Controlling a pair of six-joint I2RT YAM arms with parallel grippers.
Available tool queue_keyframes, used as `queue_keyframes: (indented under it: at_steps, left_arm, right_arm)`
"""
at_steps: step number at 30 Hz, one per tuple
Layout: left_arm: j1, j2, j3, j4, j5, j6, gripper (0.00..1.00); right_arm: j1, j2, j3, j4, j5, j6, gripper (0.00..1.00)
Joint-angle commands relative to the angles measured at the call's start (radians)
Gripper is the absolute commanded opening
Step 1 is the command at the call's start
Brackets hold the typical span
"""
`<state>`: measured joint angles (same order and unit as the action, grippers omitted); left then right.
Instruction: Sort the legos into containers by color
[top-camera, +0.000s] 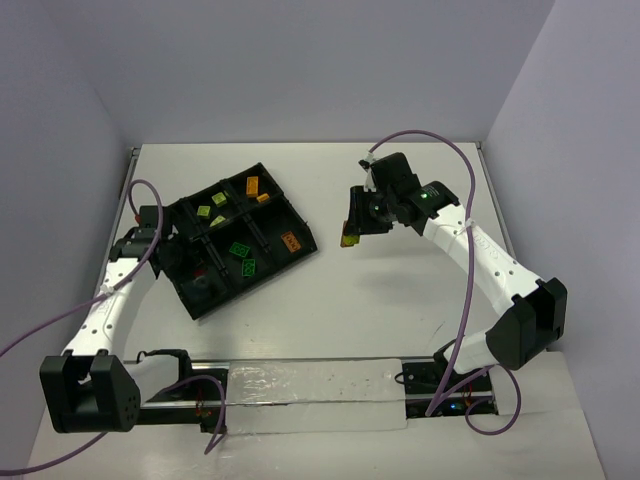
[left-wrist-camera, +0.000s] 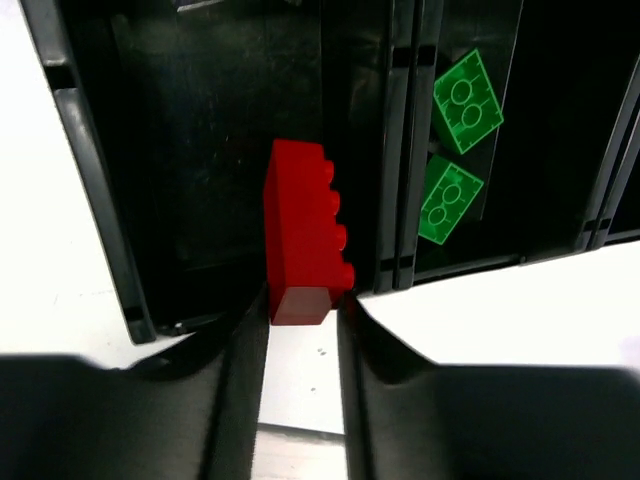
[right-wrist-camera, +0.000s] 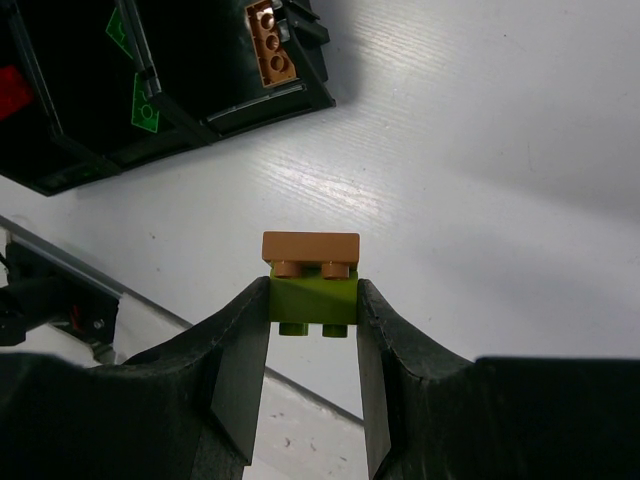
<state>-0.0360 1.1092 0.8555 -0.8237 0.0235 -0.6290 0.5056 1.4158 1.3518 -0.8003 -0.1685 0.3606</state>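
Observation:
The black tray (top-camera: 300, 228) lies at the left of the table, its compartments holding orange (top-camera: 291, 241), green (top-camera: 238, 249) and yellow-green (top-camera: 218, 198) legos. My left gripper (top-camera: 198, 268) is over the tray's near-left compartment. In the left wrist view it (left-wrist-camera: 300, 312) is opening around a red brick (left-wrist-camera: 305, 235), which stands on end over that compartment beside a divider wall (left-wrist-camera: 400, 150). Two green bricks (left-wrist-camera: 465, 100) lie in the neighbouring compartment. My right gripper (top-camera: 352, 236) hovers right of the tray. In the right wrist view it (right-wrist-camera: 312, 312) is shut on a yellow-green brick (right-wrist-camera: 310, 296) with an orange brick (right-wrist-camera: 310, 246) stuck to it.
White walls close in the table at the back and both sides. The right wrist view shows the tray's corner (right-wrist-camera: 310, 95) with an orange brick (right-wrist-camera: 272, 42) inside it, and bare white table under the held cluster. A metal rail (top-camera: 300, 385) runs along the near edge.

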Motion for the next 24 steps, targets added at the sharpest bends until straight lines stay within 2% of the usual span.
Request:
queue_keyframes:
  at_steps: [1, 4, 12, 15, 16, 20, 24]
  left_arm:
    - [0.005, 0.018, 0.031, 0.047, -0.017, -0.001, 0.65]
    - [0.005, 0.014, 0.059, 0.037, -0.017, 0.006, 0.86]
    - [0.005, 0.008, 0.264, 0.005, 0.0, 0.062, 0.88]
    - [0.004, 0.015, 0.361, 0.077, 0.174, 0.11, 0.85]
    - [0.002, 0.036, 0.377, 0.111, 0.303, 0.115, 0.83]
    - [-0.053, 0.115, 0.42, 0.208, 0.597, 0.091, 0.81]
    - [-0.198, 0.229, 0.531, 0.261, 0.673, 0.021, 0.8]
  right_arm:
    - [-0.001, -0.012, 0.008, 0.03, -0.006, 0.012, 0.0]
    - [-0.001, -0.008, 0.013, 0.027, -0.005, 0.014, 0.0]
    - [0.004, -0.003, 0.035, 0.033, -0.031, 0.018, 0.0]
    - [0.004, -0.015, 0.024, 0.06, -0.098, 0.012, 0.0]
    - [0.002, -0.018, 0.023, 0.078, -0.152, 0.007, 0.0]
    - [0.004, -0.031, 0.024, 0.113, -0.281, -0.008, 0.0]
    - [0.011, -0.051, 0.021, 0.12, -0.317, -0.031, 0.0]
